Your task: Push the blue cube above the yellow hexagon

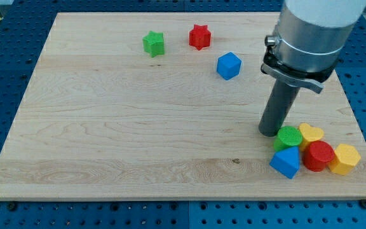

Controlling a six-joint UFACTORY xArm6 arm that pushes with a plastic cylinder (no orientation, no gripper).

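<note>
The blue cube (229, 65) sits alone on the wooden board (107, 127), right of centre near the view's top. The yellow hexagon (344, 159) lies at the view's bottom right, at the right end of a tight cluster. My tip (269, 131) rests on the board just left of that cluster, next to the green block. It is well below and to the right of the blue cube, and left of the yellow hexagon.
The cluster holds a green round block (288, 137), a yellow heart (311, 134), a red cylinder (318, 156) and a blue triangular block (286, 162). A green star (153, 43) and a red star (199, 37) lie near the view's top.
</note>
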